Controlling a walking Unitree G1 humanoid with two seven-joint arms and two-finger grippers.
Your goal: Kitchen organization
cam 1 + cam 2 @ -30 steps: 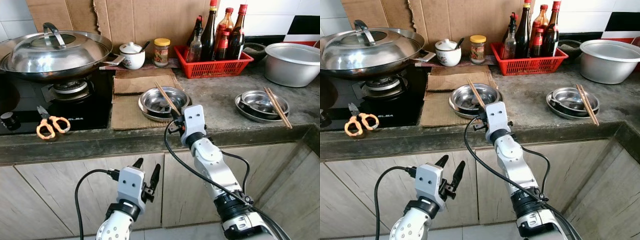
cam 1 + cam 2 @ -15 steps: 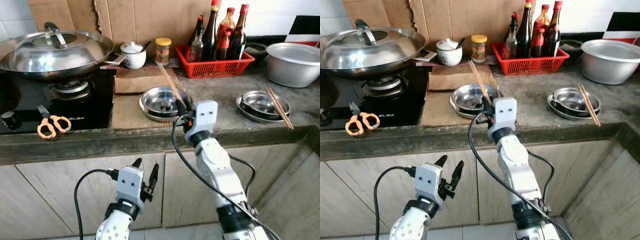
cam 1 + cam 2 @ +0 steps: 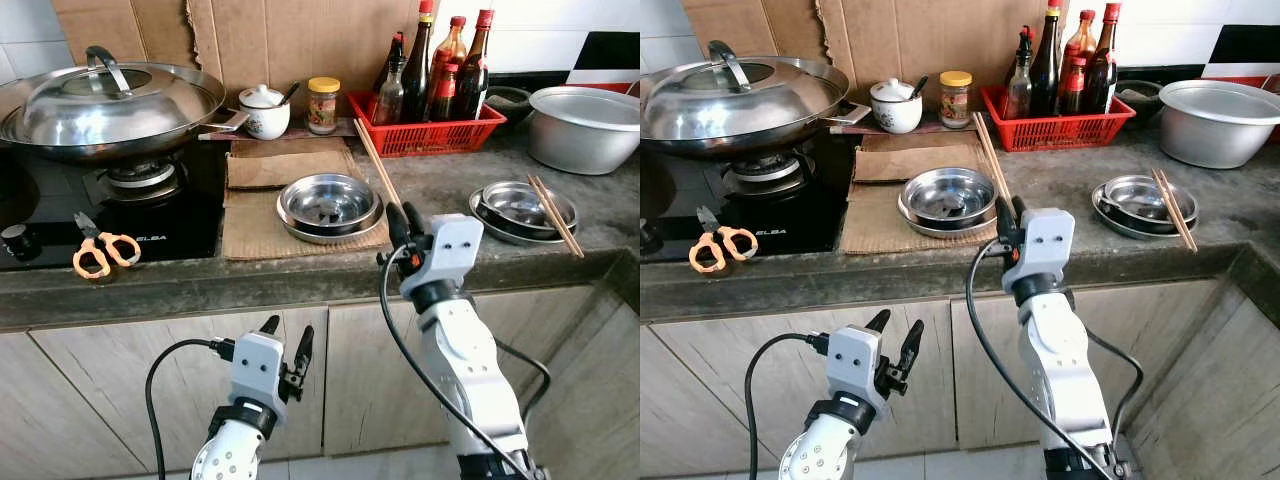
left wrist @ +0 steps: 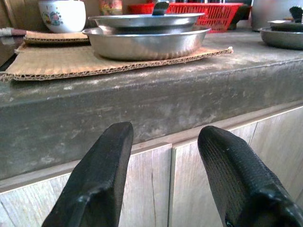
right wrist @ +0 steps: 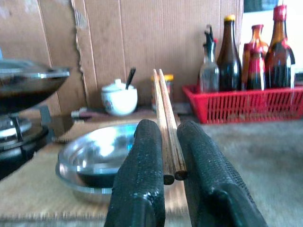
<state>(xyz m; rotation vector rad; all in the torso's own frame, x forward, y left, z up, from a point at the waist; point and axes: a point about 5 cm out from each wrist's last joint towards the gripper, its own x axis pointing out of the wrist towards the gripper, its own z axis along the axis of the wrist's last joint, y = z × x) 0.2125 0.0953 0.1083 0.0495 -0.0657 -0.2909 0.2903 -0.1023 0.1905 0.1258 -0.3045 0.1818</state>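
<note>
Bright, even light, sharp head views; right wrist view's background slightly soft.

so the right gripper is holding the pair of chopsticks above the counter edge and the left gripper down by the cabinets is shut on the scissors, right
Not quite. The left gripper is open and holds nothing, as the left wrist view shows; the scissors lie on the stove top. The rest stands: the right gripper is shut on the chopsticks above the counter edge.
</note>
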